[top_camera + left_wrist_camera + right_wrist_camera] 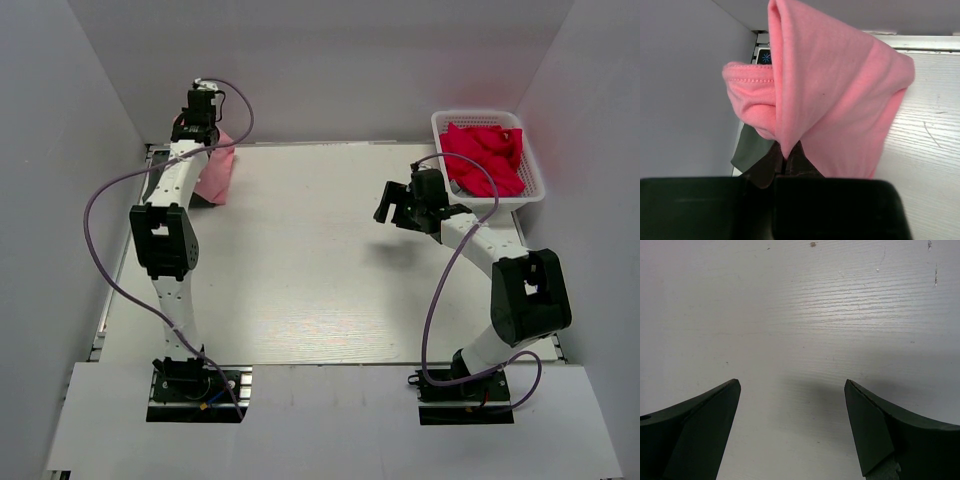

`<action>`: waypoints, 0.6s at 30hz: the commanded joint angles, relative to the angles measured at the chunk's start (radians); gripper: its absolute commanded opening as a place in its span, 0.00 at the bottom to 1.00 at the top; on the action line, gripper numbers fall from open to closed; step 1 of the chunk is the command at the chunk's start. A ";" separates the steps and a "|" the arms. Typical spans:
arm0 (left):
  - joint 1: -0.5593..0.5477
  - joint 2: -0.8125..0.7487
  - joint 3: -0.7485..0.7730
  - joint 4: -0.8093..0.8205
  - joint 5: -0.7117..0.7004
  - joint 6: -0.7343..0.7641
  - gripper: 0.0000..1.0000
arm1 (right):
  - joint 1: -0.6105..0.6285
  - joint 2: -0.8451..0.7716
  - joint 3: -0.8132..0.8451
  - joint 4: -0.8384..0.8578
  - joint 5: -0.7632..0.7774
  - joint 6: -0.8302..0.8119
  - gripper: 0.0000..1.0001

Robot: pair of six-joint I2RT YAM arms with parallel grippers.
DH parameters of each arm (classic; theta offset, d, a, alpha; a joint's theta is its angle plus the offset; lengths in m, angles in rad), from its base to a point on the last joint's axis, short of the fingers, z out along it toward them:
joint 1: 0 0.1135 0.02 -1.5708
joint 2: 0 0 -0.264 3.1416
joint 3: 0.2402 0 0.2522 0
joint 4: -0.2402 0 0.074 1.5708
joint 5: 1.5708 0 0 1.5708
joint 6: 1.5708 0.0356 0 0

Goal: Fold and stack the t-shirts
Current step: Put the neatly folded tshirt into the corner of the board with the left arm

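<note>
My left gripper (pixel 207 137) is at the far left corner of the table, shut on the salmon-pink t-shirt (pixel 216 172), which hangs from it down to the table. In the left wrist view the pink t-shirt (pixel 840 95) drapes folded from the closed jaws, and a small piece of the dark grey t-shirt (pixel 747 150) shows under it by the left wall. My right gripper (pixel 396 208) hovers open and empty over the bare table; its fingers (pixel 695 425) stand wide apart.
A white basket (pixel 536 180) at the far right holds bright red-pink cloth (pixel 484 158). White walls enclose the table on the left, back and right. A metal rail (pixel 762 55) runs along the left table edge.
</note>
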 commanded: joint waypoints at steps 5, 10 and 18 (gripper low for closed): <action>0.089 0.001 0.053 0.032 0.034 0.013 0.00 | -0.002 0.019 0.047 0.019 -0.032 0.004 0.90; 0.134 0.035 0.064 0.041 0.083 0.013 0.00 | 0.001 0.041 0.069 0.018 -0.044 0.009 0.90; 0.218 0.143 0.103 0.117 0.050 0.013 0.35 | -0.002 0.096 0.108 0.002 -0.052 0.003 0.90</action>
